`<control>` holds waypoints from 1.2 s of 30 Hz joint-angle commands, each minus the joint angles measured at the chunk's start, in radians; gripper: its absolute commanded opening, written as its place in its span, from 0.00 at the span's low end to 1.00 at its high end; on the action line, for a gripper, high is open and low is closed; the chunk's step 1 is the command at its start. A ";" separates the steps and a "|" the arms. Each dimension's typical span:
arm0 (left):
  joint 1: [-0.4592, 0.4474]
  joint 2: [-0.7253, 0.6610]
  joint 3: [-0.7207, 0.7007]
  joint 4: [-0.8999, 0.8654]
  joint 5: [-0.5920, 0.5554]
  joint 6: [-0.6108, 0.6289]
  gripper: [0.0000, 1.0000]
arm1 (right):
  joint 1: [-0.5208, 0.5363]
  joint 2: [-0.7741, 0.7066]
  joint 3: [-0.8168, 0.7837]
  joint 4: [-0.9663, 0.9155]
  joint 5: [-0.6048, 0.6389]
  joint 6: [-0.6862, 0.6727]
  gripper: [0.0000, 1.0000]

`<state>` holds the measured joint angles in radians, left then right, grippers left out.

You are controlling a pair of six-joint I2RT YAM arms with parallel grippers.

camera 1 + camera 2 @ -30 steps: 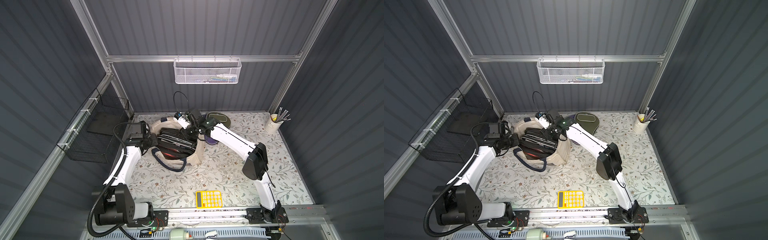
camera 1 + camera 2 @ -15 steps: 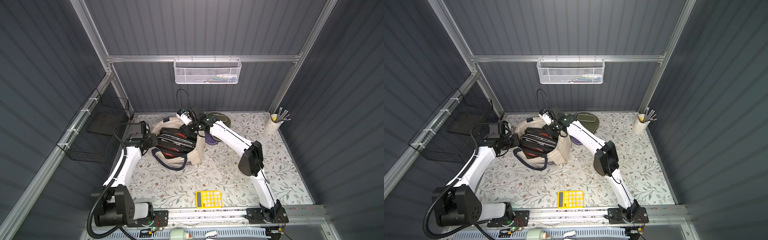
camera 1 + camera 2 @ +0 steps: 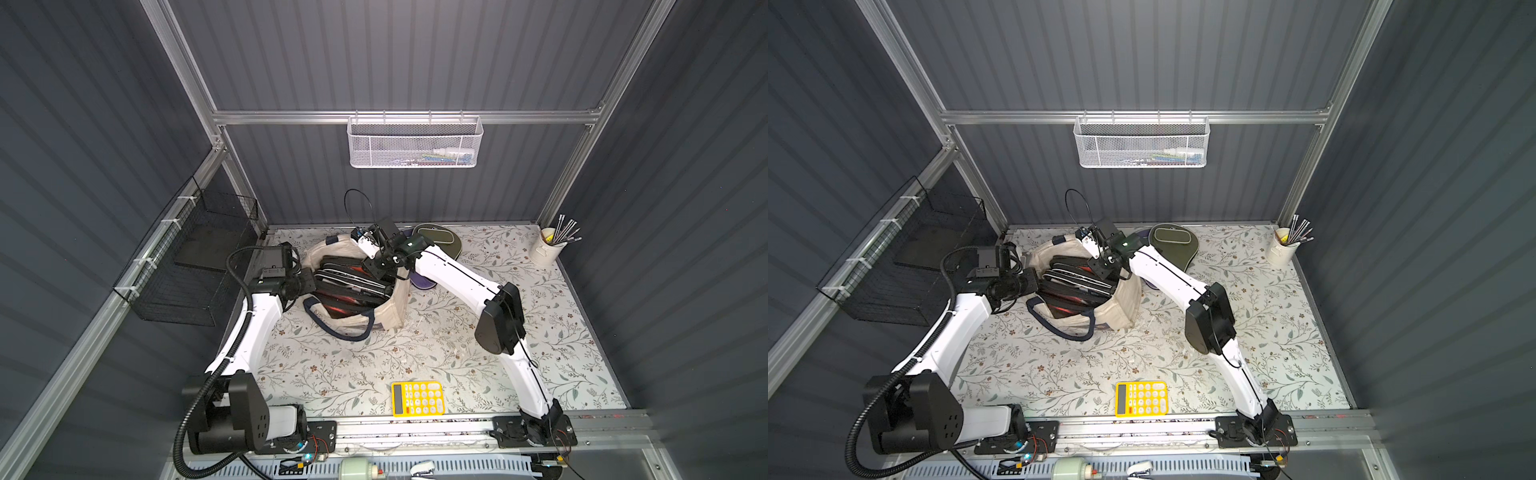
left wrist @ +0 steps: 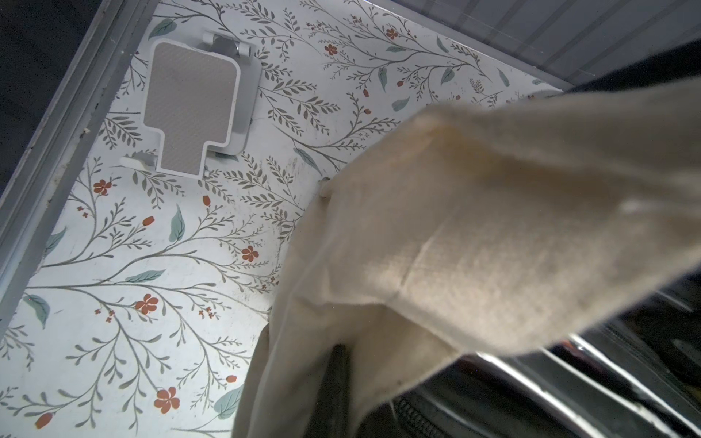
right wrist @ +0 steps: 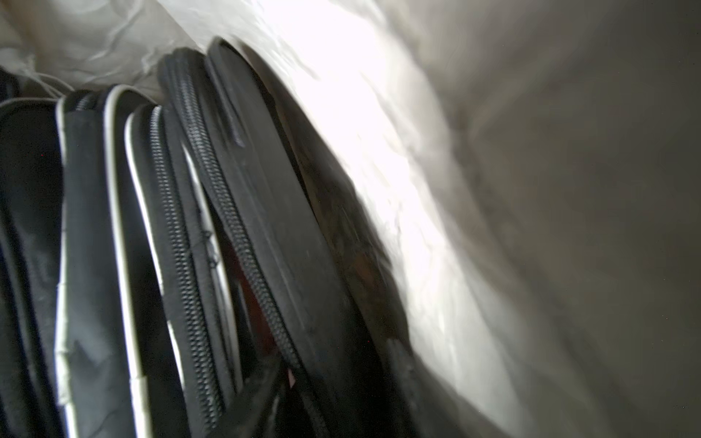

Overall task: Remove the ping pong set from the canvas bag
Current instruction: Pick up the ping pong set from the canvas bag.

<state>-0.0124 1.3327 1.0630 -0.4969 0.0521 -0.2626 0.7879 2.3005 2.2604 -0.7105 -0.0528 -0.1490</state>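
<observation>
Right gripper (image 3: 372, 269) sits low in the bag mouth, right above the black zip cases; its jaws are open, but can't tell exactly how wide the gap is or whether they're moving. Left gripper (image 3: 306, 281) is pinched on the left rim of the canvas bag (image 3: 395, 303), and cream cloth fills part of its wrist view. Ping pong set (image 3: 347, 286) lies inside the bag: black cases, white piping, some red. Bag stands toward the back of the floral table (image 3: 415, 353). Yellow calculator (image 3: 417, 399) is well apart, near the front edge.

Closed left gripper (image 3: 311, 283), downward-angled right gripper (image 3: 375, 269).
</observation>
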 commanded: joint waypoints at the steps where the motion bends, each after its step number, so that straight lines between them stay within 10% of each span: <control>1: 0.000 -0.009 -0.022 -0.089 0.017 0.014 0.00 | -0.010 0.034 0.002 -0.018 0.040 -0.005 0.36; 12: 0.003 -0.014 -0.023 -0.087 0.018 0.013 0.00 | 0.013 0.087 0.040 -0.022 0.017 -0.020 0.35; 19: 0.005 -0.016 -0.024 -0.083 0.022 0.013 0.00 | 0.020 0.090 0.032 -0.018 0.021 -0.033 0.00; 36: 0.016 -0.111 -0.006 -0.019 -0.015 -0.029 0.00 | 0.062 -0.128 -0.111 0.095 0.074 -0.048 0.00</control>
<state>-0.0002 1.2491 1.0477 -0.4873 0.0475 -0.2680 0.8394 2.2498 2.1468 -0.6552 0.0002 -0.2546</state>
